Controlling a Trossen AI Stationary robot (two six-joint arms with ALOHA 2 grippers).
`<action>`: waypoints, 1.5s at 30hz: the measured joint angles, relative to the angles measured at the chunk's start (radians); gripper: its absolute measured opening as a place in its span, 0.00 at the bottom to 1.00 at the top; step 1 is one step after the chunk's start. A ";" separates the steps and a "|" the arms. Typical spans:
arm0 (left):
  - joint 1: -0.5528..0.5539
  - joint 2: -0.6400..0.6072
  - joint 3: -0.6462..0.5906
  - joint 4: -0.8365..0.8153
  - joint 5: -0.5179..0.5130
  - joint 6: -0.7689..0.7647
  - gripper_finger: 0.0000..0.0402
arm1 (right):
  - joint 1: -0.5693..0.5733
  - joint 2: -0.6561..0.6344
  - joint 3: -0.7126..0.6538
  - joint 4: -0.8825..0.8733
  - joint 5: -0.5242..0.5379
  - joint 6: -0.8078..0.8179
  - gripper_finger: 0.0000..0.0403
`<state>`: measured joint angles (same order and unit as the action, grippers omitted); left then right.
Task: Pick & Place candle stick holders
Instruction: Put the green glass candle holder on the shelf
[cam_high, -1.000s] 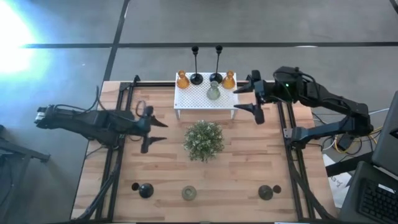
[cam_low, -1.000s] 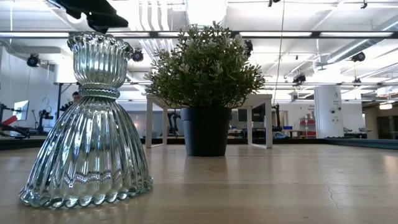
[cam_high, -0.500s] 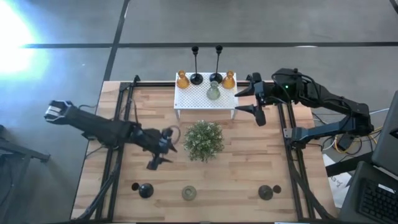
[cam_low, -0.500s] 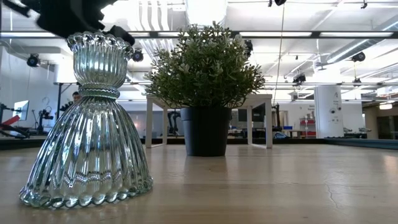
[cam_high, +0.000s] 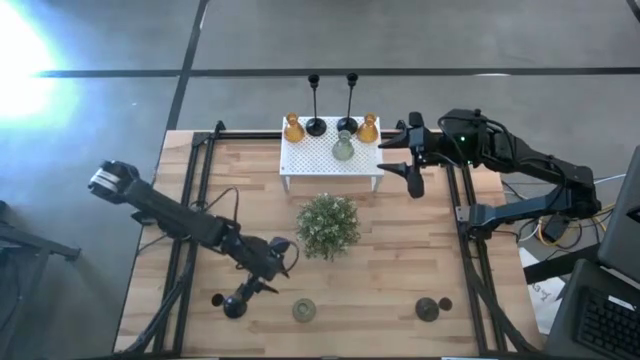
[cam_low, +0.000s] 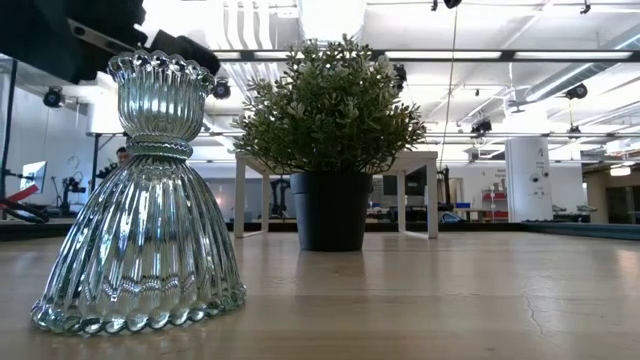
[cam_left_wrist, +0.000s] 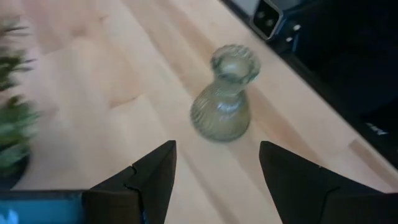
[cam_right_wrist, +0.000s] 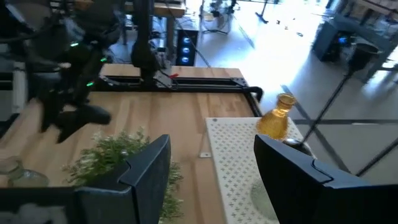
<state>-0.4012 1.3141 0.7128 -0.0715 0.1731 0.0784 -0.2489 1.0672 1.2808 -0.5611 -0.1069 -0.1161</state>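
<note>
My left gripper (cam_high: 276, 262) hovers spread and empty above the near edge of the table.

The pale greenish glass holder (cam_left_wrist: 225, 94) stands upright near that edge, long axis vertical, scalloped mouth up; ribbed, with a narrow waist and flared skirt. My right gripper (cam_high: 410, 158), fingers parted and holding nothing, waits beside the white perforated stand (cam_high: 316, 156), which carries the amber holders (cam_high: 292, 128).
</note>
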 joint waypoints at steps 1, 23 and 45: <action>-0.001 0.019 0.000 0.026 0.015 0.000 0.58 | 0.000 0.000 0.000 0.001 0.010 0.001 0.56; -0.006 0.334 0.000 0.477 0.148 -0.038 0.58 | 0.000 0.000 0.000 -0.012 0.259 -0.026 0.56; -0.007 0.362 0.000 0.550 0.148 -0.057 0.58 | -0.082 -0.032 0.002 -0.426 0.570 0.405 0.56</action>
<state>-0.4080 1.6760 0.7124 0.4789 0.3212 0.0212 -0.3304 1.0348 1.2827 -0.9871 0.4632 0.2885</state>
